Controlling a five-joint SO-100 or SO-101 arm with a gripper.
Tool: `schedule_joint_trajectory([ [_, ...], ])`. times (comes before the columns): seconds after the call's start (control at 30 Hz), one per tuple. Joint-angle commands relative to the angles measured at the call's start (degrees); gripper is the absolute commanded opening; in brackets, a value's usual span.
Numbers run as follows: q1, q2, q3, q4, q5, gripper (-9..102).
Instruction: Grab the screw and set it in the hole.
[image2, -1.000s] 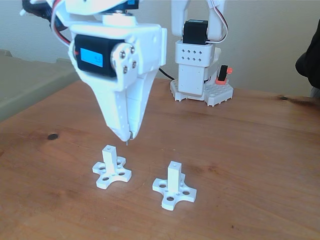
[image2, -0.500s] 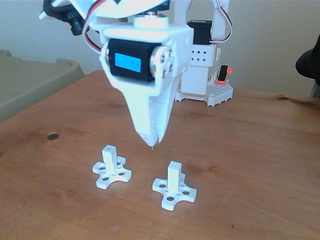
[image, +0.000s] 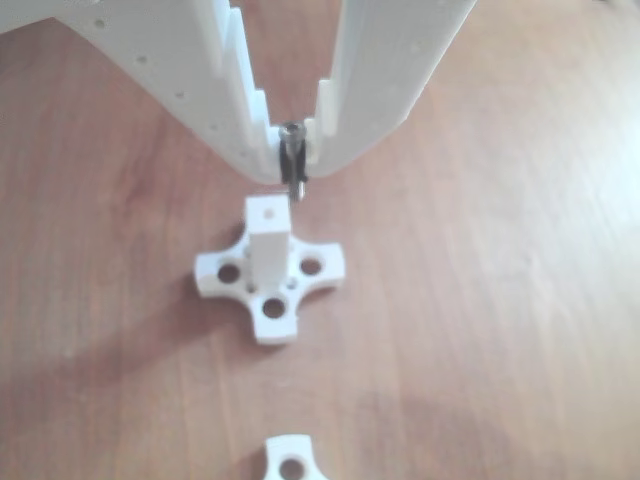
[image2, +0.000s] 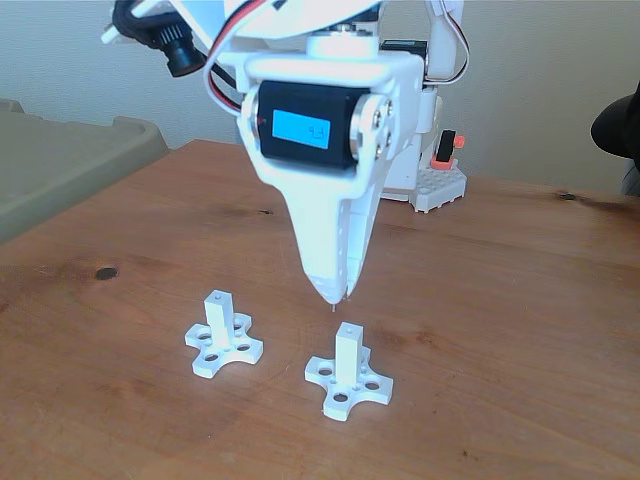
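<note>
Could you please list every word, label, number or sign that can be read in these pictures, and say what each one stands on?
No text can be read in either picture.
The blue label on the black servo at the arm's wrist carries light marks, too blurred to read in the fixed view.
The gripper, the screw it holds, the two white posts and the table show no lettering.

A brown wooden table (image2: 520, 300) with a dark knot (image2: 105, 272) is seen in the fixed view. Two white posts on cross-shaped bases are set on it: one (image2: 347, 372) just below and slightly right of the claw (image2: 335, 297), the other (image2: 222, 335) to its lower left. The arm's white base (image2: 432, 185) is mounted behind the claw.
</note>
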Motion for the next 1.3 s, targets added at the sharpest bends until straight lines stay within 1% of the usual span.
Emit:
schedule_joint_trajectory([
  [0.0, -0.79, 5.89, -0.44, -0.97, 0.35, -4],
  [0.67, -1.49, 6.94, 3.78, -2.81, 0.7, -4],
  [1.27, -1.93, 6.59, 4.13, -3.43, 0.88, -4],
])
